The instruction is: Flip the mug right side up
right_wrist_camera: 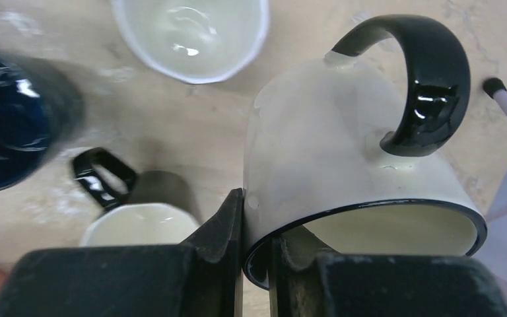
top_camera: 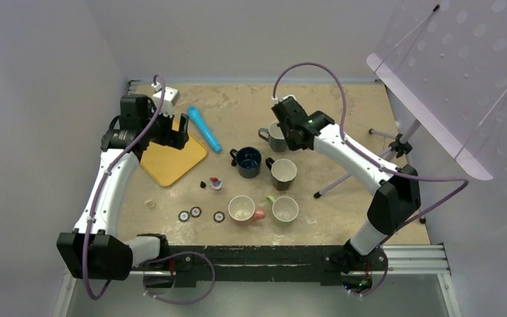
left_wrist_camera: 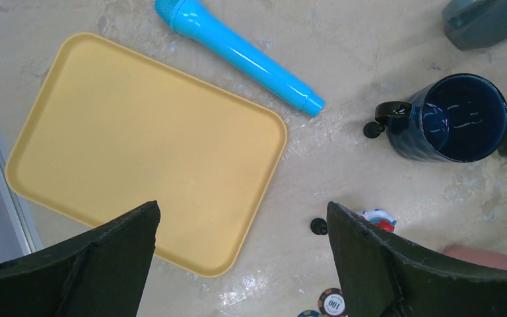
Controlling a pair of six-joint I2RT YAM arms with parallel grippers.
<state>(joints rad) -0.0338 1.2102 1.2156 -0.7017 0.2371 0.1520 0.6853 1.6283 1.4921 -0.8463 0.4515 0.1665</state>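
The mug (right_wrist_camera: pixel 343 165) is pale grey with a black handle and a black rim. My right gripper (right_wrist_camera: pixel 256 244) is shut on its rim wall, one finger inside and one outside. The mug's mouth faces the gripper and its handle points away. In the top view the mug (top_camera: pixel 274 137) is hidden by the right gripper (top_camera: pixel 289 132) at the back middle of the table. I cannot tell whether it touches the table. My left gripper (left_wrist_camera: pixel 241 218) is open and empty above the corner of a yellow tray (left_wrist_camera: pixel 138 139). It also shows in the top view (top_camera: pixel 178 132).
Upright mugs stand close by: a dark blue one (top_camera: pixel 248 162), a dark one with a cream inside (top_camera: pixel 282 174), a pink one (top_camera: pixel 243 209) and a green one (top_camera: pixel 284 209). A blue cylinder (top_camera: pixel 204 129), poker chips (top_camera: pixel 196 212), a small toy (top_camera: pixel 216 183) and a tripod leg (top_camera: pixel 343 178) are also there.
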